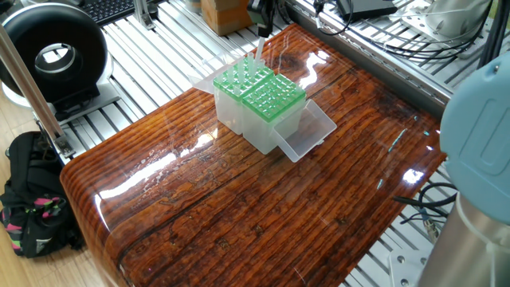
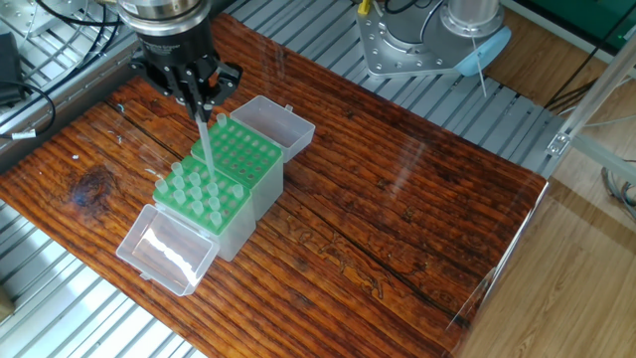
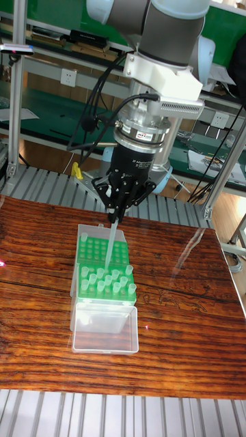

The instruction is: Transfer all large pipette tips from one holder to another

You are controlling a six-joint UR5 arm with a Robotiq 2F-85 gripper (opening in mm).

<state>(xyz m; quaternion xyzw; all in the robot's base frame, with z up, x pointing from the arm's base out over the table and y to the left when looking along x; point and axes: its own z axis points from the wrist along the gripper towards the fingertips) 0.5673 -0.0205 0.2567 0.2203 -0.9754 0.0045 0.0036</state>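
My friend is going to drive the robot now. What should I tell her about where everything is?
Gripper: shut on one pipette tip, held point-down above the green racks.
Near rack: many large tips standing in it.
Far rack: nearly bare, with one tip at its far corner.
Both clear lids lie open.
Left to do: seat the held tip, then move the rest one by one.
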